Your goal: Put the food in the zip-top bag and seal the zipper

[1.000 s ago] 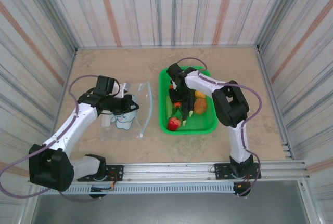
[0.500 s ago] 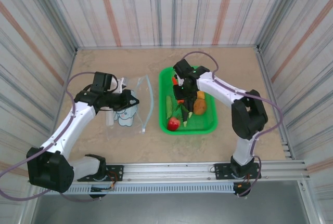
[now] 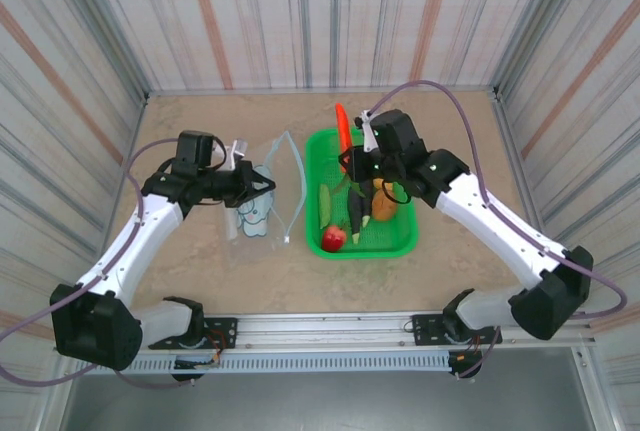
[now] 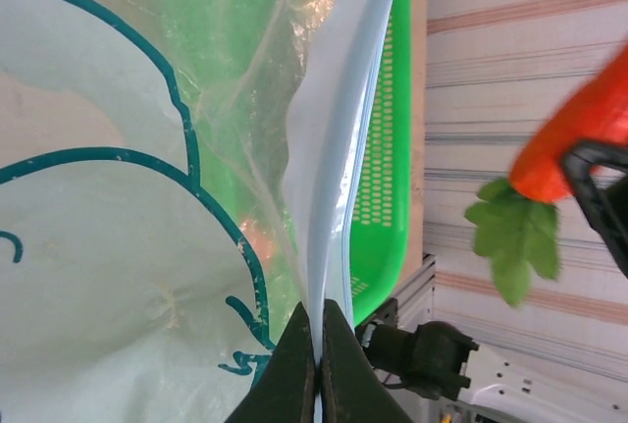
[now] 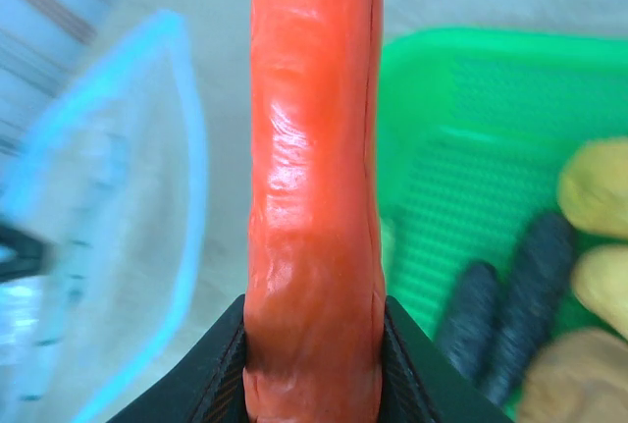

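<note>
Carrot's in the air, bag looks empty so far
R gripper (image 5: 314, 369) pinching carrot (image 5: 314, 148), L gripper (image 4: 316, 330) clamped on bag (image 4: 118, 246) mouth; other food (image 3: 333, 238) below R jaws in basket (image 3: 370, 252).

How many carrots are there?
1. The carrot is held up in the right arm's jaws, by the far left corner of the basket. Another could be hidden under the other food there.

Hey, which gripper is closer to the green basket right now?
Right. The right gripper, shut on the carrot, is over the green basket's far left corner. The left gripper pinches the zipper of the zip-top bag, off to the basket's left, apart from it.
</note>
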Available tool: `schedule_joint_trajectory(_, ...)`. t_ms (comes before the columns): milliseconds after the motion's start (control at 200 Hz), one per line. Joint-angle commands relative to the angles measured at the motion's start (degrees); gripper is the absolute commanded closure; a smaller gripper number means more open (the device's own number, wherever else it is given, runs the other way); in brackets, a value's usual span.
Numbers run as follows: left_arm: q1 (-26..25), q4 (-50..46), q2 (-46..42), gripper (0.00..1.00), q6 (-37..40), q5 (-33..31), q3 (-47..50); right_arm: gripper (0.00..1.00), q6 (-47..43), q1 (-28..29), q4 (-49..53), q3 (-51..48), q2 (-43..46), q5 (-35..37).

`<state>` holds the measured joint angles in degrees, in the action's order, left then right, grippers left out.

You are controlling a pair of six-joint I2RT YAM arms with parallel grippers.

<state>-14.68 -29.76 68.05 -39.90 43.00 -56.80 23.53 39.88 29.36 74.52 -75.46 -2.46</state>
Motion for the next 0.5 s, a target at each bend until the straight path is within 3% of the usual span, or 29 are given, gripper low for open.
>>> schedule_joint_trajectory(0, 0.36, 1.29, -0.52, 1.00, -3.43, 2.26, -2.22, 0.90, 0.93, 4.34, -9.93, 1.26, 1.17, 1.88)
schedule_joint_trajectory(150, 0.35, 0.93, -1.12, 1.00, -4.51, 2.70, -3.95, 0.92, 3.05, 7.99, -24.89, -2.49, 1.08, 4.38)
schedule_joint_trajectory(275, 0.38, 0.78, -1.75, 1.00, -4.57, 2.70, -4.12, 0.92, 6.33, 9.07, -34.41, -3.77, -1.74, 1.40)
schedule_joint_trajectory(496, 0.37, 1.70, -2.23, 1.00, -5.66, 3.05, -4.10, 0.91, 7.22, 12.47, -40.62, -3.94, -8.44, 2.07)
